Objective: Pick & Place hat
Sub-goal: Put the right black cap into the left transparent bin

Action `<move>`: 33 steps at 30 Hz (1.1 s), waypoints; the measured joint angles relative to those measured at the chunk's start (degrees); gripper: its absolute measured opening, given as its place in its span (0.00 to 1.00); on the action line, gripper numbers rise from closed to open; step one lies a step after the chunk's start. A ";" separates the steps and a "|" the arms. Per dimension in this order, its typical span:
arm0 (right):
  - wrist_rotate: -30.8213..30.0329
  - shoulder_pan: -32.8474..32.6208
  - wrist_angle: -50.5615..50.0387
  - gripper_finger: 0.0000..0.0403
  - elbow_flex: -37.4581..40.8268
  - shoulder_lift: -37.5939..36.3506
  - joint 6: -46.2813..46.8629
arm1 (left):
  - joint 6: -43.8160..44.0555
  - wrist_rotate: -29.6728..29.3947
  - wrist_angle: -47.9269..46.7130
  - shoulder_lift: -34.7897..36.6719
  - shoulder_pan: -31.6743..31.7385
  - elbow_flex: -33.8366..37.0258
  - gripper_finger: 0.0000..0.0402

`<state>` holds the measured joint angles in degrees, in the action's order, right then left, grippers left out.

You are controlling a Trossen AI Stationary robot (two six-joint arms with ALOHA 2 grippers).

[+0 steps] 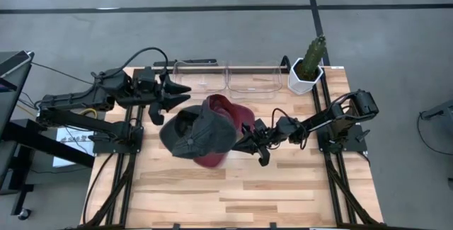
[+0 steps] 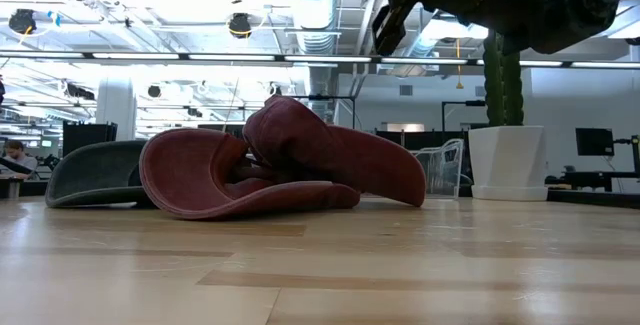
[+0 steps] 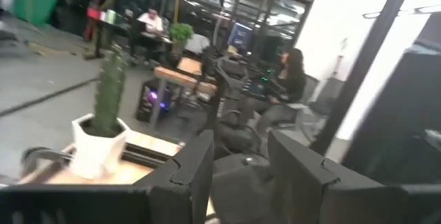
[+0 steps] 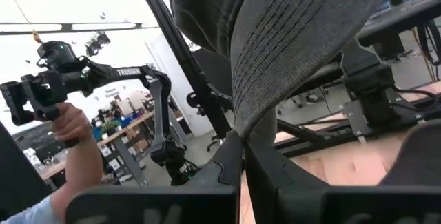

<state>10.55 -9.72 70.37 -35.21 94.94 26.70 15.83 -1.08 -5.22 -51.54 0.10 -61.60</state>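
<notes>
Pale wooden planks make up my table point(image 1: 283, 187), with grey concrete floor all round it. My right gripper point(image 1: 244, 144) is clamped flat on the ribbed brim of the grey hat point(image 1: 198, 134), which hangs lifted above the table's middle; the right wrist view shows stitched rows of soft grey fabric pinched between the fingers point(image 4: 224, 172). Under and behind it lies the dark red hat point(image 1: 230, 113), floppy, its brim curled on the wood. My left gripper point(image 1: 177, 95) hovers just beside the grey hat's far edge, fingers apart, holding nothing. Two clear bins point(image 1: 226, 78) and a cactus in a white pot point(image 1: 308, 71) line the far edge. Near planks lie bare.
</notes>
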 joint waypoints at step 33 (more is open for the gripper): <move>0.00 0.00 -4.51 0.00 0.01 0.02 -1.71 | 11.69 20.08 -14.32 0.18 -2.82 0.00 0.34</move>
<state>10.55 -9.72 65.87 -35.20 94.96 24.99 27.53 19.00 -19.54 -51.35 -2.71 -61.60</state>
